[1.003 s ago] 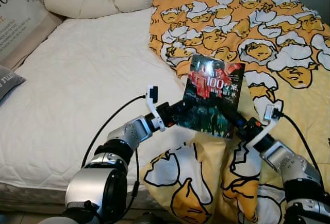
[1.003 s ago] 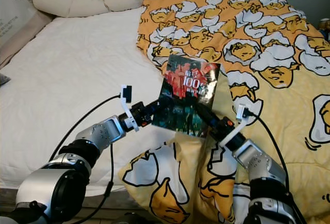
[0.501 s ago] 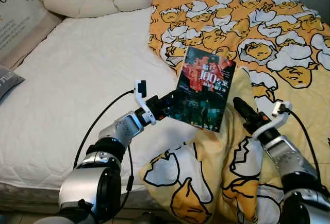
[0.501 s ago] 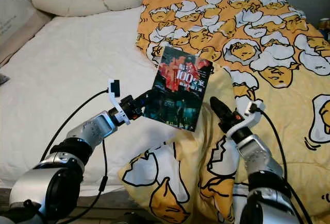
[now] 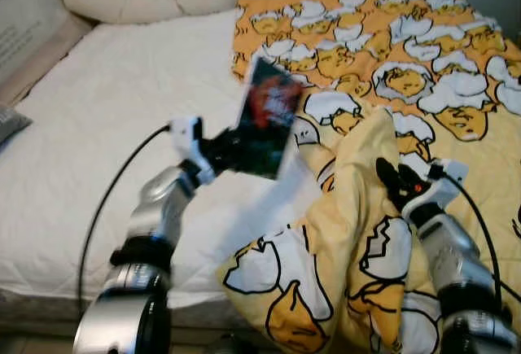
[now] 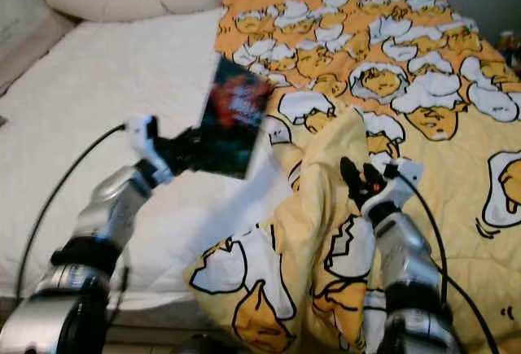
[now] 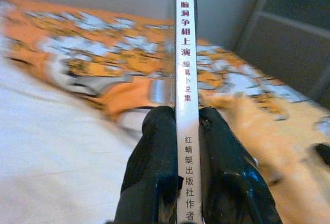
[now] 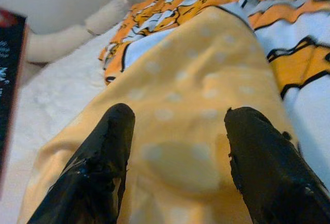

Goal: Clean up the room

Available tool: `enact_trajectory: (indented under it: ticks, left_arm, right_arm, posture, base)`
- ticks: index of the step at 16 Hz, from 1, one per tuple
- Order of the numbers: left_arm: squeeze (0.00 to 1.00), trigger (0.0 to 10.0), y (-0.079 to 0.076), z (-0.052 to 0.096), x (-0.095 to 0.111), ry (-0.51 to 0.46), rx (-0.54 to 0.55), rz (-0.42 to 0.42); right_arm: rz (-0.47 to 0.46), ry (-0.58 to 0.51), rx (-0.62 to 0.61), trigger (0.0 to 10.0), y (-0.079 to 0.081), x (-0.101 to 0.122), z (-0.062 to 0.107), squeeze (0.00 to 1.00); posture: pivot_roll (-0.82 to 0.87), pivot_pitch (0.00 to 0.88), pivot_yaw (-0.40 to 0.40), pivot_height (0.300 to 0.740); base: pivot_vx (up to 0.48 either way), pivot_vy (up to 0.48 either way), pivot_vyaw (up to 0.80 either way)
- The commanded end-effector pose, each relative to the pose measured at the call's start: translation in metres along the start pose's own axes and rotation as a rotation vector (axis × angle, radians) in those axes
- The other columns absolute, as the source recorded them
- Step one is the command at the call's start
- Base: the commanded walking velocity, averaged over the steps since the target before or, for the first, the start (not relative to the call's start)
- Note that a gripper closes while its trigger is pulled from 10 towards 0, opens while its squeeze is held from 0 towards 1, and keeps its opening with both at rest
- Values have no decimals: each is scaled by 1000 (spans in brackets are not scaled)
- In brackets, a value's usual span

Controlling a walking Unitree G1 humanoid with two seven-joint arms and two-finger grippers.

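A dark book (image 5: pixel 265 118) with red cover art is held upright above the white mattress (image 5: pixel 106 126). My left gripper (image 5: pixel 232 149) is shut on its left edge. In the left wrist view both black fingers (image 7: pixel 154 172) squeeze the book's spine (image 7: pixel 186 105), which bears dark printed characters. My right gripper (image 5: pixel 392 181) stands open over a raised fold of the yellow cartoon blanket (image 5: pixel 358 167), holding nothing. Its two fingers (image 8: pixel 111 147) are spread wide in the right wrist view, with the blanket (image 8: pixel 185 126) just beyond them.
The yellow blanket covers the right half of the bed and hangs off the front edge (image 5: pixel 309 289). A long cream bolster (image 5: pixel 146 0) lies at the head. Printed cushions (image 5: pixel 24 12) lean at the far left. Bare white sheet lies to the left.
My left gripper has carried the book leftward and turned it more edge-on. My right gripper, which let go of the book before, has stayed over the blanket fold. The view is blurred.
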State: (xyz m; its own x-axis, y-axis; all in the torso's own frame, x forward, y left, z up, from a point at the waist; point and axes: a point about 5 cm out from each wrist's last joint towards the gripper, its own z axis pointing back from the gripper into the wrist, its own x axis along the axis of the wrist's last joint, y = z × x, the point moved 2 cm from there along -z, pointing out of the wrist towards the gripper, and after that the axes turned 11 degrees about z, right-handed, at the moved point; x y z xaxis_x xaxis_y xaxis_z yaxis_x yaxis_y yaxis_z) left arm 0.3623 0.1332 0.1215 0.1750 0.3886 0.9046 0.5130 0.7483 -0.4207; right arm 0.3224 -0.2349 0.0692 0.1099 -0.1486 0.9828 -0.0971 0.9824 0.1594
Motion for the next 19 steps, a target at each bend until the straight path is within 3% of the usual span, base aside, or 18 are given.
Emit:
enact_trajectory:
  ticks: [1,3,5,6,7,8,10,14,19]
  left_arm:
    - [0,0,-2,6,21,-59,26,-164]
    - [0,0,-1,22,27,-86,109,-278]
    - [0,78,-2,32,30,-96,158,-330]
    - [0,10000,0,38,29,-69,205,-366]
    - [0,10000,-1,45,27,-45,242,-391]
    - [0,10000,-5,64,28,-29,287,-440]
    - [0,10000,-12,84,26,-20,332,-454]
    - [0,10000,-10,103,27,2,428,-454]
    - [0,10000,-12,120,33,42,473,-481]
  right_arm:
    - [74,-27,1,10000,10,7,5,0]
    - [134,-85,9,10000,29,17,22,0]
    - [154,-109,-6,10000,39,22,30,0]
    - [153,-118,-18,10000,43,25,34,0]
    - [154,-115,-30,10000,48,27,38,0]
    - [175,-74,-22,10000,62,23,49,0]
    - [144,1,-30,10000,71,13,62,0]
    - [142,44,-81,10000,70,12,66,0]
    - [155,92,-97,10000,70,6,72,0]
  posture:
    - [-112,0,107,740]
    - [-124,0,110,740]
    - [-127,0,104,740]
    - [-121,0,94,740]
    - [-116,0,84,740]
    - [-103,0,62,740]
    - [-100,0,53,740]
    - [-91,0,25,740]
    - [-57,0,26,740]
  base:
    - [0,0,0]
    - [0,0,0]
    - [0,0,0]
    - [0,0,0]
    - [0,0,0]
    - [0,0,0]
    - [0,122,0]
    - [0,377,0]
    - [0,407,0]
